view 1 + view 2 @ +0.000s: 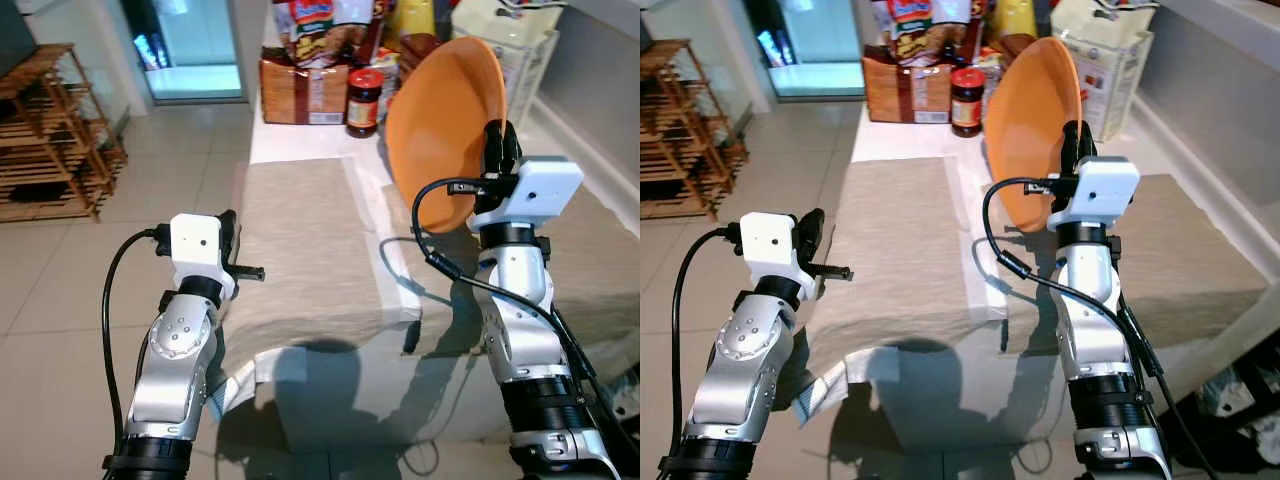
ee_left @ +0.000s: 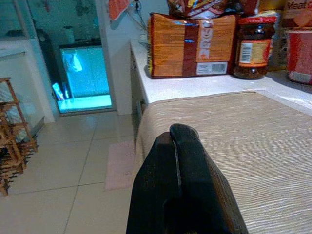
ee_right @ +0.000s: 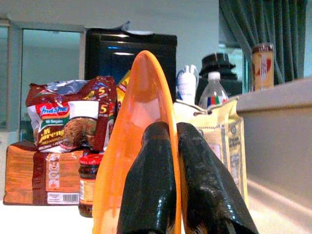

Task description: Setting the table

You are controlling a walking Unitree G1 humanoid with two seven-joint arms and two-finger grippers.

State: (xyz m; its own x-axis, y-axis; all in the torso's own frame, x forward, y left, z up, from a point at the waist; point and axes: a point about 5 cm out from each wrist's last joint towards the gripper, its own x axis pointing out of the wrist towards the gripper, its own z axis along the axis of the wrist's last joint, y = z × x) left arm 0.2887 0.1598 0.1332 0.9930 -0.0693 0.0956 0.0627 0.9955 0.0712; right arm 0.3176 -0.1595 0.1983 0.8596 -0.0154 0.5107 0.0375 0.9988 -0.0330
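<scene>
The orange plate [image 1: 445, 125] is held on edge, pinched by the right end effector [image 3: 170, 161]; at 9 o'clock, the left end effector [image 2: 179, 161] is seen closed, empty, above the desk [image 2: 273, 141].

Both eye views looked down from the robot's head over the near edge of the surface [image 1: 300, 250], sharing the jar [image 1: 364, 102] at its far edge. The left wrist view faced low along the surface's left edge toward that jar. The right wrist view sat close behind the orange plate [image 3: 141, 126], facing the far edge.

Bright daylight, sharp focus, soft shadows
</scene>
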